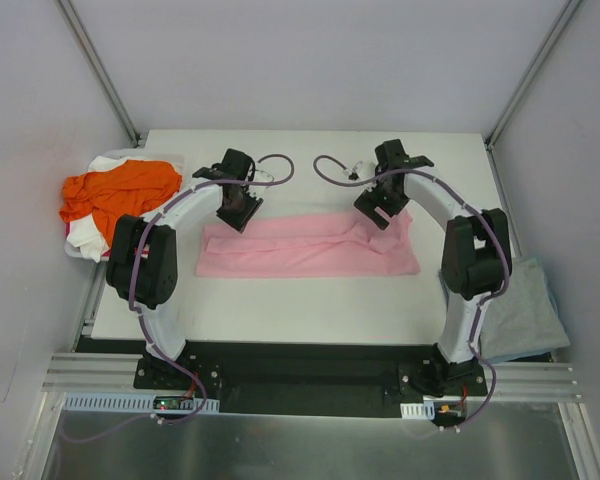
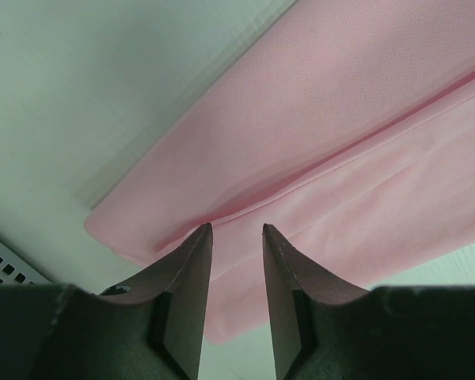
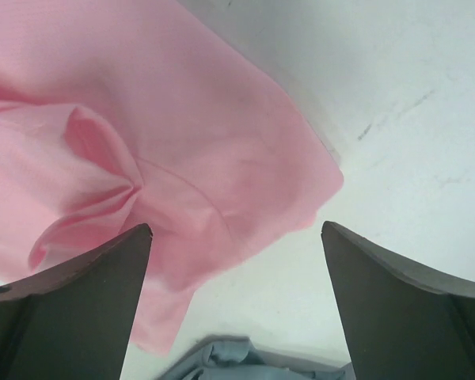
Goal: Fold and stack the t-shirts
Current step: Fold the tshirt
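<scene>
A light pink t-shirt lies folded into a long strip across the middle of the table. My left gripper hovers over its left end, fingers a little apart with nothing between them. In the left wrist view that gripper points at a fold line in the pink cloth. My right gripper hangs over the bunched right end and stands wide open. The right wrist view has that gripper empty above the pink cloth's corner. An orange t-shirt lies crumpled over a white one at the left.
A grey-blue t-shirt lies off the table's right edge beside the right arm, and shows as grey-blue cloth low in the right wrist view. The orange and white pile sits in a white bin at the table's left edge. Walls enclose three sides.
</scene>
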Controlling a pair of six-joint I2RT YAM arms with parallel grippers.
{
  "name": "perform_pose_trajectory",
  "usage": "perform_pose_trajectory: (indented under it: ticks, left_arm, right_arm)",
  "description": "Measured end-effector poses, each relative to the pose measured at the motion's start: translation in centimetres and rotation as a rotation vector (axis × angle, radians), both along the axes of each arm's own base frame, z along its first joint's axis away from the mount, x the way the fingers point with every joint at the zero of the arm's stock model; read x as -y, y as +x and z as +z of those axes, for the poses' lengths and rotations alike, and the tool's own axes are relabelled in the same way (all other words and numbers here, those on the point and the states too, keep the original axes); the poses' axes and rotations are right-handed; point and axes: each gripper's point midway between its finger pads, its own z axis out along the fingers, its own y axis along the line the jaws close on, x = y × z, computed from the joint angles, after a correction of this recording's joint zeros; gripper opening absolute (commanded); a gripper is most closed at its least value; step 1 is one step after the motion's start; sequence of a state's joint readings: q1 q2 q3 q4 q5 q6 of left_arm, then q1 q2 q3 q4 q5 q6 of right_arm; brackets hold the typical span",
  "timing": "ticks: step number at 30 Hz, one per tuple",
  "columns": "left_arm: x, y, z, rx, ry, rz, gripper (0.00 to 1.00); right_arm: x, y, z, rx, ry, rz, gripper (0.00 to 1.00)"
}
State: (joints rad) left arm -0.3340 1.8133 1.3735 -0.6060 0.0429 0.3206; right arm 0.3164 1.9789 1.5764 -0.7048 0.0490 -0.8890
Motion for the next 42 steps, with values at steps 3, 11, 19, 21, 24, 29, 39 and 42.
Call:
perform_pose_trajectory:
  ticks: [3, 11, 19, 21, 24, 29, 39, 42]
  left_arm:
    - [0.0, 0.0, 0.1, 0.002, -0.002, -0.001, 0.34]
    - [-0.1, 0.8, 0.3, 0.036, 0.000, 0.004, 0.39]
    - [-3.6, 2.0, 0.0, 0.049, 0.006, 0.095, 0.38]
    - [-4.4, 2.0, -0.2, 0.046, 0.012, 0.114, 0.38]
    - [-4.8, 1.9, -0.5, 0.039, 0.017, 0.121, 0.38]
    - [-4.8, 1.9, -0.6, 0.042, 0.016, 0.121, 0.38]
    - [-5.1, 2.0, -0.6, 0.044, 0.015, 0.131, 0.37]
    - [-5.3, 2.1, -0.6, 0.045, 0.015, 0.136, 0.37]
  right_arm:
    - [-0.2, -0.9, 2.5, 0.041, 0.020, -0.005, 0.88]
    - [-4.6, -4.1, 6.4, 0.096, 0.042, 0.082, 0.78]
    - [-6.7, -6.1, 2.8, 0.001, 0.000, 0.138, 0.74]
    - [-6.4, -6.1, 2.0, -0.017, -0.013, 0.132, 0.73]
    - [-6.2, -6.0, 1.2, -0.031, -0.024, 0.128, 0.73]
    - [-6.3, -5.6, 0.3, -0.034, -0.031, 0.135, 0.69]
    - [-6.8, -4.5, -1.6, -0.058, -0.044, 0.151, 0.63]
    - [-7.1, -3.6, -1.6, -0.046, -0.030, 0.151, 0.62]
